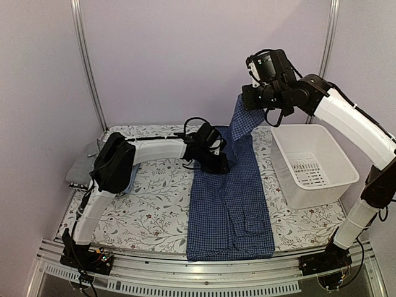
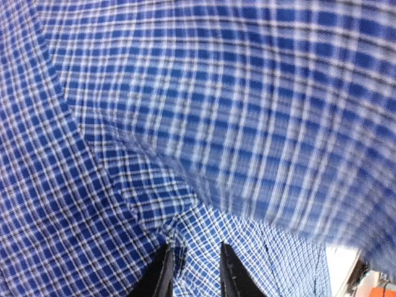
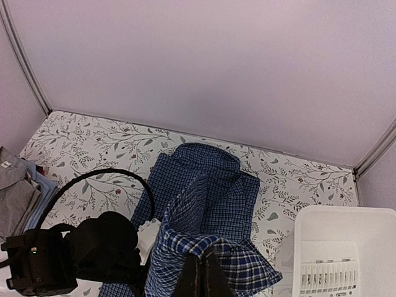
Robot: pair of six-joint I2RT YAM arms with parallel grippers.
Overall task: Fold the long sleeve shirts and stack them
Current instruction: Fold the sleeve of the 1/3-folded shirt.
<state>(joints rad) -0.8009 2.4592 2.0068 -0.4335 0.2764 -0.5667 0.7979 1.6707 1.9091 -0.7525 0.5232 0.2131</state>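
Dark blue check shirt [image 1: 230,207] flat on table [image 1: 154,210], long axis six to twelve; far flap pinched tight in right gripper [image 3: 203,272], raised toward one o'clock; left gripper [image 2: 195,275] nearer, slightly parted over cloth.

A dark blue checked shirt [image 3: 210,198] lies at centre frame on a floral tablecloth [image 3: 93,145], collar toward the lilac back wall. At bottom centre, the right gripper [image 3: 203,266] is pinched closed on a raised fold of its cloth. The black left arm [image 3: 93,253] fills the lower left, a white basket [image 3: 346,213] the lower right. Grey and light blue folded shirts [image 3: 15,192] sit at the left edge.
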